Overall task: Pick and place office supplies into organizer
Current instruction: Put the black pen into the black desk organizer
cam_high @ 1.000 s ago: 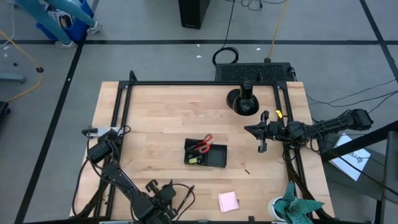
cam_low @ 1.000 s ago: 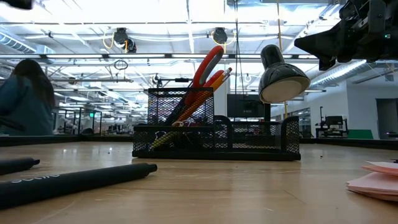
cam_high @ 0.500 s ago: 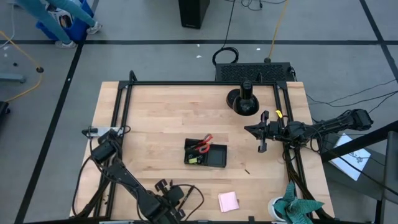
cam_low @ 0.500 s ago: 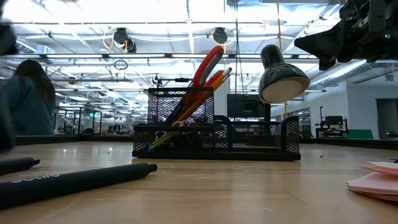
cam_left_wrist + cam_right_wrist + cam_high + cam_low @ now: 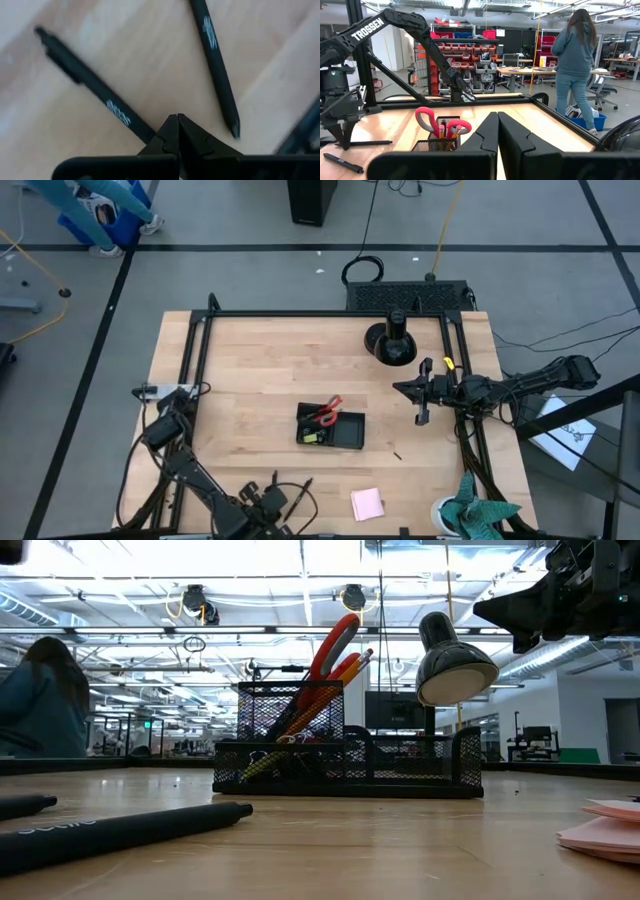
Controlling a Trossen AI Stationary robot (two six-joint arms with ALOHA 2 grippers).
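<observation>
Near edge: left gripper (image 5: pixel 177 120) pinched shut, empty, above two slim dark pens (image 5: pixel 95 87) on pale wood grain, lettering visible in its wrist view and the low view. Right of it, pink square sticky-note pad (image 5: pixel 367 503). Mid-table, black wire-mesh organizer (image 5: pixel 331 426) with red-handled scissors (image 5: pixel 333 640) and orange pencils (image 5: pixel 345 668). Farther right, right gripper (image 5: pixel 417 390) raised, shut, empty. Beyond, black desk lamp.

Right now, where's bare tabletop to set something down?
Free: wood left of the organizer out to the frame, and between the organizer and the desk lamp. Crowded: near edge, with the left end effector, two pens and the pink pad.
</observation>
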